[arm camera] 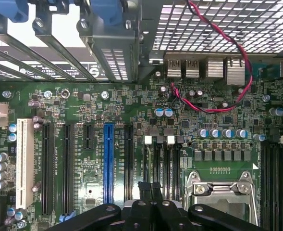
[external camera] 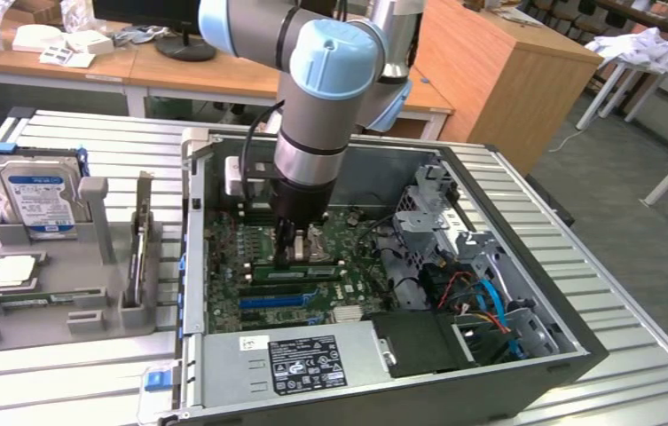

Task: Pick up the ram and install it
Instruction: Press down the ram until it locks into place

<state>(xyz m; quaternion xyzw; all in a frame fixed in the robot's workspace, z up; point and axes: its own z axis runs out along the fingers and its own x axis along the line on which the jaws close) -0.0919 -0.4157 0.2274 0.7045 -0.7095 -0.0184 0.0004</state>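
motherboard (external camera: 230,241) carries ram (external camera: 324,266) beneath closed jaws.

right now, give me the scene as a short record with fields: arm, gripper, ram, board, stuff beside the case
arm: reaches down into the open computer case
gripper: shut, low over the motherboard
ram: green stick lying along the memory slots beneath the gripper; it is not gripped; whether it is fully seated cannot be told
board: blue expansion slot empty
beside the case: hard drive upright in a grey holder, at the exterior view's left
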